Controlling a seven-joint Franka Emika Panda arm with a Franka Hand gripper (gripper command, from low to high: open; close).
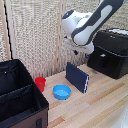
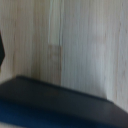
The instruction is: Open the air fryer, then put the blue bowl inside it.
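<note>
The air fryer (image 1: 111,53) is a black box at the exterior view's right, its front drawer and handle (image 1: 103,59) flush with the body. The blue bowl (image 1: 62,92) sits empty on the wooden table (image 1: 100,105), near the front and to the exterior view's left of the fryer. My gripper (image 1: 76,49) hangs above the table behind a dark-blue slab, to the exterior view's left of the fryer and well above the bowl. Its fingers are too blurred to read and nothing shows in them. The wrist view shows table wood (image 2: 75,45), the slab and a small dark shape at the left edge.
A dark-blue flat slab (image 1: 77,77) stands tilted on edge between bowl and fryer; it also shows in the wrist view (image 2: 50,102). A red cup (image 1: 40,83) stands beside the bowl. A big black fabric bin (image 1: 19,99) fills the exterior view's left. A reed screen stands behind.
</note>
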